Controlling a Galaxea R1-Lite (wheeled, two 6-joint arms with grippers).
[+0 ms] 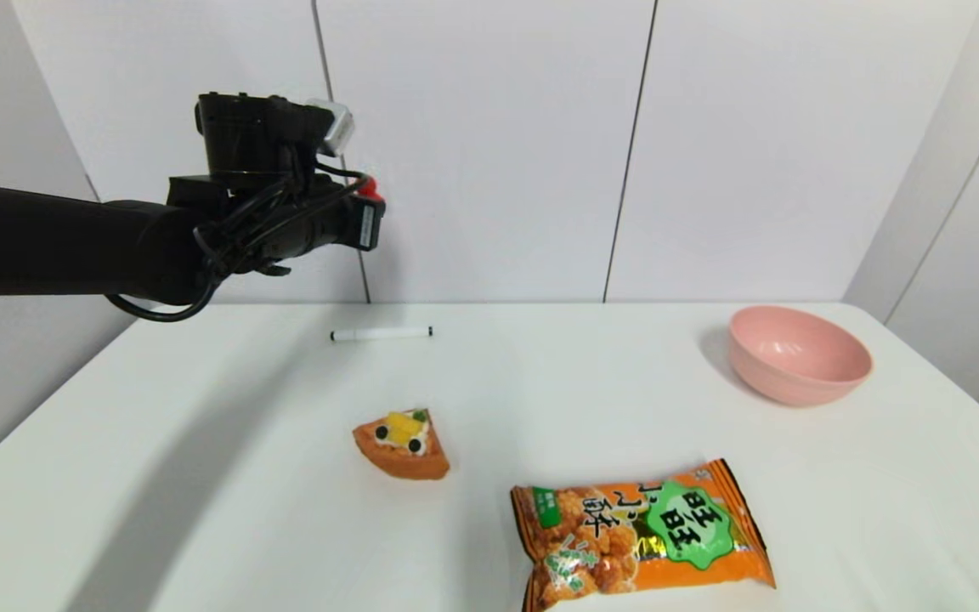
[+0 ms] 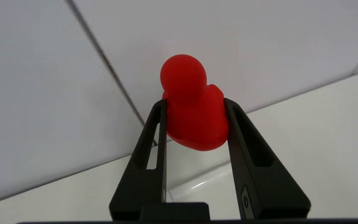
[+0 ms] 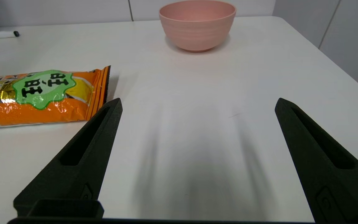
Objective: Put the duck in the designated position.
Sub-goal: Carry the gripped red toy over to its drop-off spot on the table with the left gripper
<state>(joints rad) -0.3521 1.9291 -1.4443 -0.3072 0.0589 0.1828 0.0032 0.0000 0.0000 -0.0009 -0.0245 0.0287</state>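
Left hand pinches duck; head view barely shows red

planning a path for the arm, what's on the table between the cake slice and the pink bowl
Nothing. In the head view, the table is bare between the cake slice and the pink bowl; the snack bag lies nearer the robot than that line.
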